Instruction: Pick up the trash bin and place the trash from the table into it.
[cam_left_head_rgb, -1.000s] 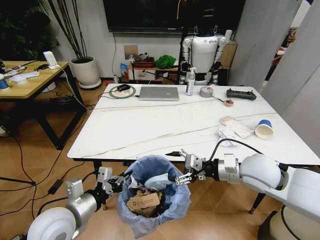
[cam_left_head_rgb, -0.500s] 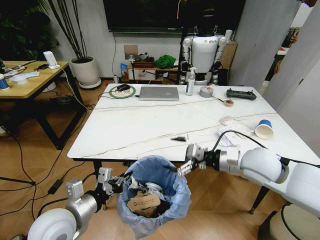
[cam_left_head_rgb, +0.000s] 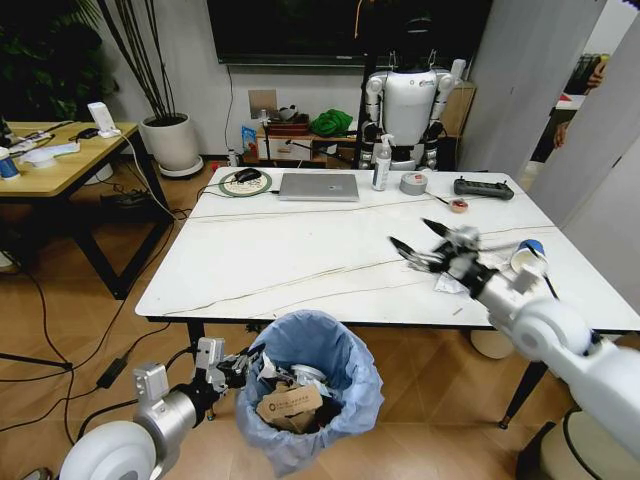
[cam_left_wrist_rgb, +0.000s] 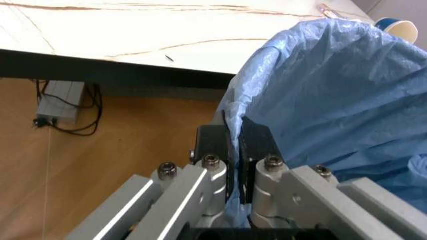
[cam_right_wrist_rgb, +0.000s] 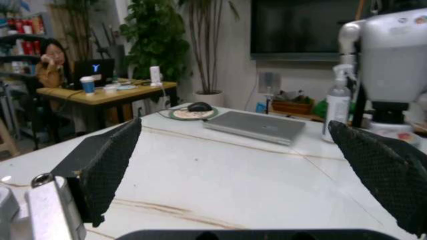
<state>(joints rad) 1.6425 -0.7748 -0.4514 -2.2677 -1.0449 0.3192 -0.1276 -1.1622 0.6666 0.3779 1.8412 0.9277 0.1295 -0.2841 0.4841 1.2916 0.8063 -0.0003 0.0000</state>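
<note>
The trash bin (cam_left_head_rgb: 310, 395), lined with a crinkled light-blue bag, hangs just below the table's near edge, with brown paper and wrappers inside. My left gripper (cam_left_head_rgb: 234, 367) is shut on the bag at the bin's left rim; the left wrist view shows its fingers (cam_left_wrist_rgb: 215, 142) pinching the blue bag (cam_left_wrist_rgb: 333, 95). My right gripper (cam_left_head_rgb: 410, 233) hovers open over the white marble-look table (cam_left_head_rgb: 290, 255), at its right side. Its black pads (cam_right_wrist_rgb: 103, 167) stand wide apart with nothing between them. Crumpled white papers (cam_left_head_rgb: 447, 284) lie just beyond the gripper's wrist, partly hidden by it.
A blue-and-white paper cup (cam_left_head_rgb: 528, 258) lies on its side near the table's right edge. Along the far edge are a laptop (cam_left_head_rgb: 318, 186), spray bottle (cam_left_head_rgb: 381, 163), tape roll (cam_left_head_rgb: 412, 183) and black controller (cam_left_head_rgb: 483, 188). A wooden desk (cam_left_head_rgb: 55, 160) stands at left.
My right gripper rose from the bin's mouth, swung right over the table toward the white papers, and its fingers spread wider. The left gripper and bin stayed put.
</note>
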